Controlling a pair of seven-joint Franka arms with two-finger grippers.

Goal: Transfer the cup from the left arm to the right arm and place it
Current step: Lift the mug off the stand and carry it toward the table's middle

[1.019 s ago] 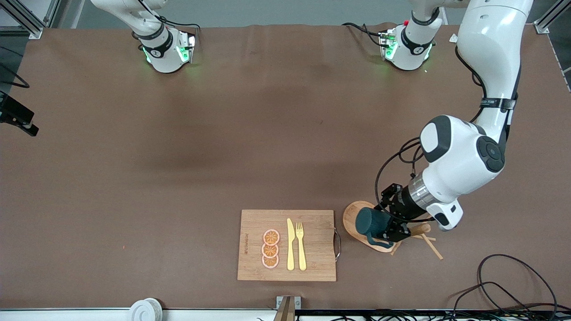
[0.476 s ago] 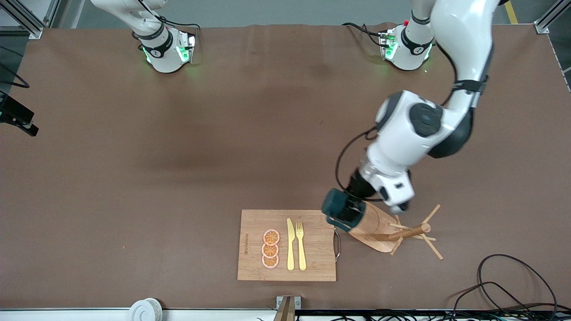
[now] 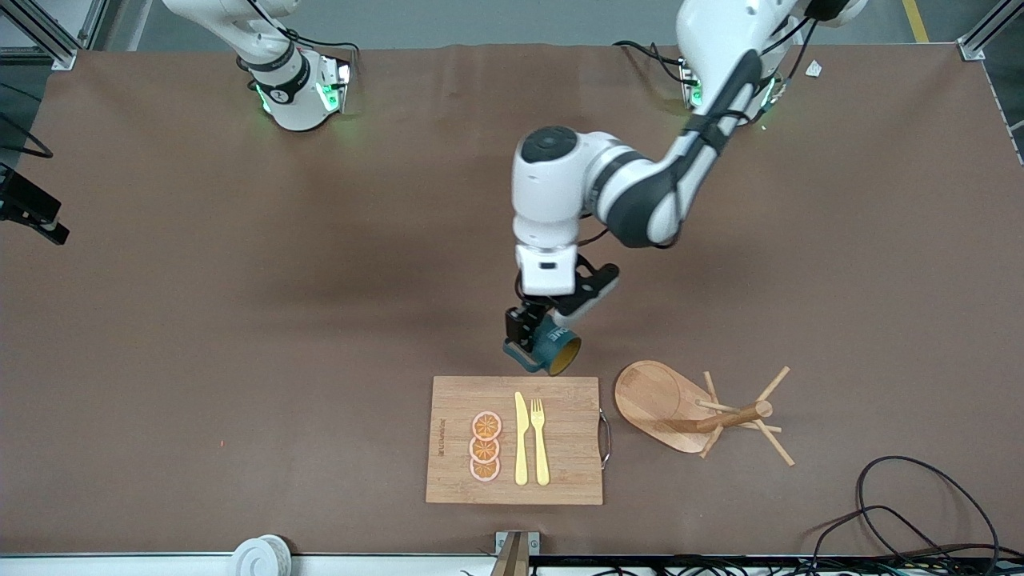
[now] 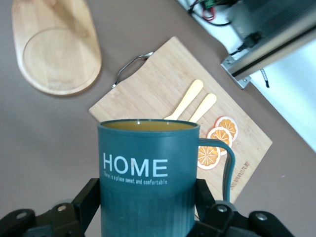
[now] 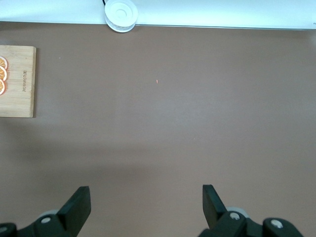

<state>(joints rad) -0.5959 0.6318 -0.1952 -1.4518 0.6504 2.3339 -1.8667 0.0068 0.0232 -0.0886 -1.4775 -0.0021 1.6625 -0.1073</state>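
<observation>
The cup (image 3: 554, 353) is a dark teal ribbed mug with white "HOME" lettering and a yellow-brown inside. My left gripper (image 3: 534, 334) is shut on its ribbed lower wall and holds it in the air, tilted, over the bare table just past the cutting board's edge. In the left wrist view the cup (image 4: 146, 168) fills the space between the fingers of the left gripper (image 4: 147, 202), its handle to one side. My right gripper (image 5: 145, 203) shows at the left edge of the front view and in its own wrist view, open and empty, high over bare brown table.
A bamboo cutting board (image 3: 568, 472) holds three orange slices (image 3: 485, 446), a yellow knife (image 3: 521, 438) and a fork (image 3: 540, 440). A wooden mug tree (image 3: 680, 400) lies beside it toward the left arm's end. A white roll (image 3: 260, 556) and cables (image 3: 920, 512) sit at the front edge.
My left arm has swung from the mug tree toward the table's middle, carrying the cup with it. The cup now shows its open mouth.
</observation>
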